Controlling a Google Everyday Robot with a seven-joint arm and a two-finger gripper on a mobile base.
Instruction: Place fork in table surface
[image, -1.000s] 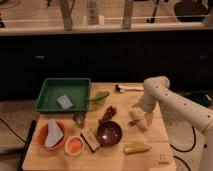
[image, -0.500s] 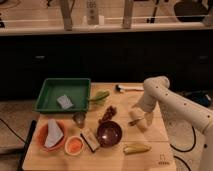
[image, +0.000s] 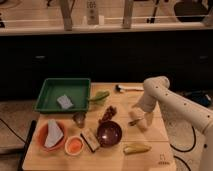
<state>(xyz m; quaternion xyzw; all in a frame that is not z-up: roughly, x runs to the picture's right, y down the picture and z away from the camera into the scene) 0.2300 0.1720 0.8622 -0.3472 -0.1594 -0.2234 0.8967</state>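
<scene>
Low over the table surface (image: 107, 160), the end effector (image: 138, 120) (grip indiscernible) sits beside the bowl (image: 109, 133).

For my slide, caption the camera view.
White robot hand low over pale wooden rectangular tabletop, beside dark round bowl.

The fork (image: 132, 122) is only a tiny dark bit at the gripper (image: 138, 119), low over the table surface (image: 150, 150)

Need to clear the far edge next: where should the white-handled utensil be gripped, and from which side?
Grip the white-handled utensil mid-handle, from above: it lies flat, with the handle running rightward from its dark head. The gripper hangs right of the dark bowl.
</scene>
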